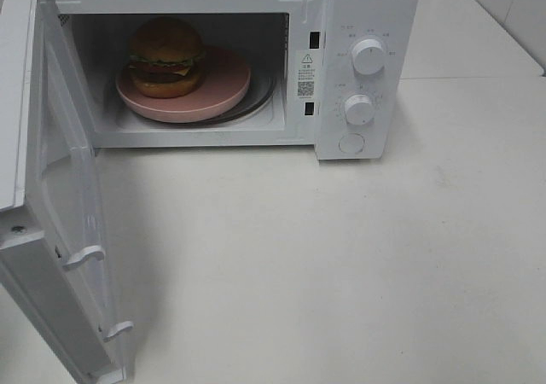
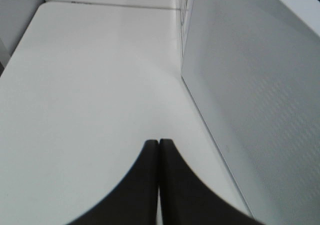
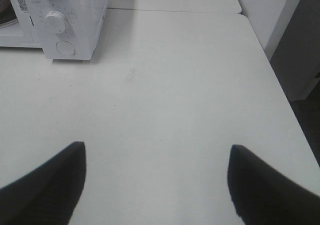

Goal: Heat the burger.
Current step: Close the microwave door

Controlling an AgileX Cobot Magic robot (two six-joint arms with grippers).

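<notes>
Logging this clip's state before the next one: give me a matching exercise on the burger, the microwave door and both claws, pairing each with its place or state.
Things:
1. burger
2. microwave door
3. left claw
4. right claw

Place or state:
A. swung wide open
B. shut, holding nothing
C. on the pink plate inside the microwave
D. open, holding nothing

Pairs: 1-C, 2-A, 3-B, 4-D
</notes>
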